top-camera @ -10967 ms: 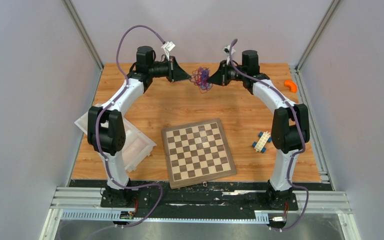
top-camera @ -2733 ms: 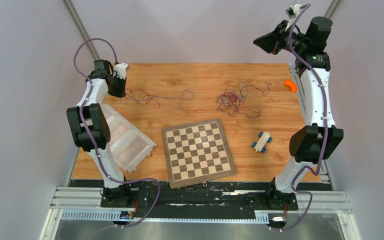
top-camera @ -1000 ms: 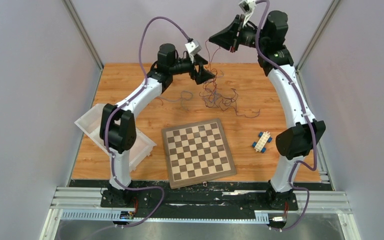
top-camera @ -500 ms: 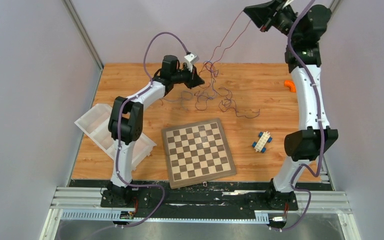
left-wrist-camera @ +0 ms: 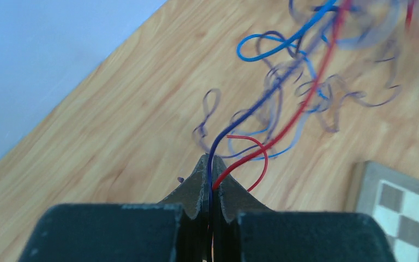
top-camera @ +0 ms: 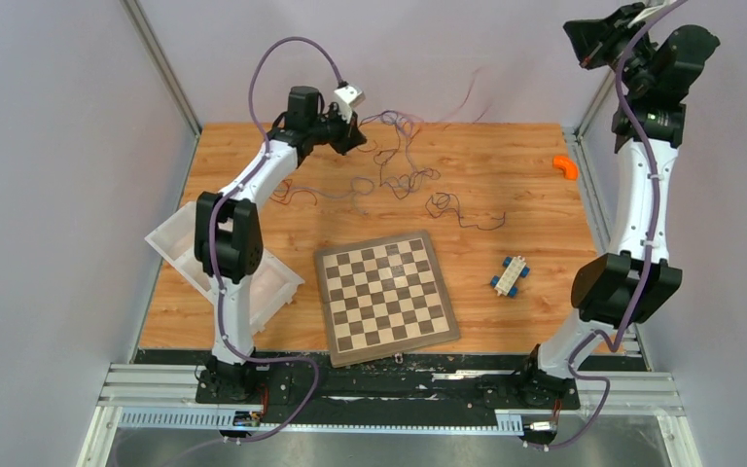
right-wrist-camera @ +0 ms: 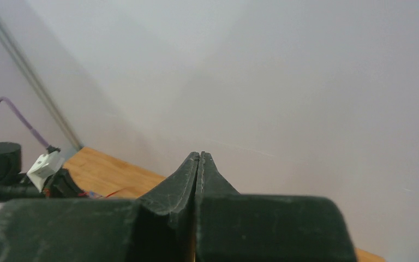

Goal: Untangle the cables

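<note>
The cables (top-camera: 404, 180) are thin red, blue and dark purple wires strung loosely across the far half of the table. One red wire (top-camera: 467, 92) hangs in the air by the back wall, free of both grippers. My left gripper (top-camera: 358, 143) is well above the far side of the table, a little left of centre. In the left wrist view it (left-wrist-camera: 210, 164) is shut on a dark blue wire and a red wire (left-wrist-camera: 283, 71) that run off into the blurred tangle. My right gripper (top-camera: 574, 29) is raised high at the far right. It (right-wrist-camera: 199, 155) is shut with nothing between the jaws.
A chessboard (top-camera: 384, 297) lies at the near centre. A white tray (top-camera: 277, 282) sits at the near left by the left arm. A blue and white toy block (top-camera: 511, 274) lies right of the board. An orange piece (top-camera: 566, 165) sits at the far right edge.
My right gripper has swung up and to the right, and the red wire it held has come free. My left gripper has pulled a little left with its wires, spreading the tangle.
</note>
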`<state>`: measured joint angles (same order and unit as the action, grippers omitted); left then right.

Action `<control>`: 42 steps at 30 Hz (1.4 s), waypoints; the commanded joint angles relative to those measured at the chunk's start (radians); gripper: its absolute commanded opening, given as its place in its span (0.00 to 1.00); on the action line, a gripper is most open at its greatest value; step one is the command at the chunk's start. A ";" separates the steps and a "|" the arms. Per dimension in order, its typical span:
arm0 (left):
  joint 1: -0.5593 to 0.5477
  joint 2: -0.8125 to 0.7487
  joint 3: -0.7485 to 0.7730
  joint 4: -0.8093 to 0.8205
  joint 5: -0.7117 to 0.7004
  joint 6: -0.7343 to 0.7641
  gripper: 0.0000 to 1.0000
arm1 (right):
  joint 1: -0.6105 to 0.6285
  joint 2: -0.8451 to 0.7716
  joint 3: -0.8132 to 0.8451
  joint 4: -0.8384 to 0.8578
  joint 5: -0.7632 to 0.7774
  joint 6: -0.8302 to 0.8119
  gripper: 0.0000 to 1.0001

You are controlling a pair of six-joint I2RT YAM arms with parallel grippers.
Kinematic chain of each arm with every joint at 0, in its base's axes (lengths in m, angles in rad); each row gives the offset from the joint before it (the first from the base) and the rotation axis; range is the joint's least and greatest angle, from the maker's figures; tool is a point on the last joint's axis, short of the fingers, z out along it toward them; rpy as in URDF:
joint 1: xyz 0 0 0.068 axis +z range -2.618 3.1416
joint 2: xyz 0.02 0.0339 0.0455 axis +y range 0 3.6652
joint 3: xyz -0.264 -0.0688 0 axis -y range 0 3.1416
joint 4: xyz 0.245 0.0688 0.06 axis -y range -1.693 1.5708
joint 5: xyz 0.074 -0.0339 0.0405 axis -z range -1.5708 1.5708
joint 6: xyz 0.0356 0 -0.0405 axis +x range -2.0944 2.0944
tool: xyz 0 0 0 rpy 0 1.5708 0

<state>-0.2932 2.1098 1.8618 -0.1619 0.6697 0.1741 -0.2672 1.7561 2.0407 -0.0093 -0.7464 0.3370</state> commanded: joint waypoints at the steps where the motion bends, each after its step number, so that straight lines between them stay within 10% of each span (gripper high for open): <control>1: 0.077 0.079 0.074 -0.219 -0.160 0.101 0.00 | -0.068 -0.106 -0.009 0.077 0.149 -0.079 0.00; 12: -0.047 0.096 0.352 -0.239 0.041 0.057 0.00 | -0.006 -0.107 -0.299 -0.031 0.005 -0.192 0.01; 16: -0.088 0.092 0.426 -0.136 0.051 -0.067 0.04 | 0.051 -0.114 -0.404 -0.056 -0.027 -0.247 0.28; 21: -0.049 0.058 0.395 -0.311 -0.007 0.019 0.82 | 0.123 -0.092 -0.429 -0.125 -0.089 -0.320 0.74; 25: 0.114 -0.076 0.224 -0.395 0.062 -0.039 0.98 | 0.169 -0.073 -0.433 -0.195 -0.138 -0.392 0.90; 34: 0.326 -0.068 0.130 -0.743 -0.212 0.297 0.96 | 0.238 -0.027 -0.447 -0.217 -0.157 -0.442 0.95; 42: 0.331 0.075 0.124 -0.739 -0.284 0.261 0.84 | 0.249 0.008 -0.420 -0.243 -0.150 -0.444 0.96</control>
<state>0.0513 2.1189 1.9846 -0.8711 0.4236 0.4160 -0.0246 1.7634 1.5848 -0.2504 -0.8780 -0.0776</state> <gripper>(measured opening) 0.870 0.952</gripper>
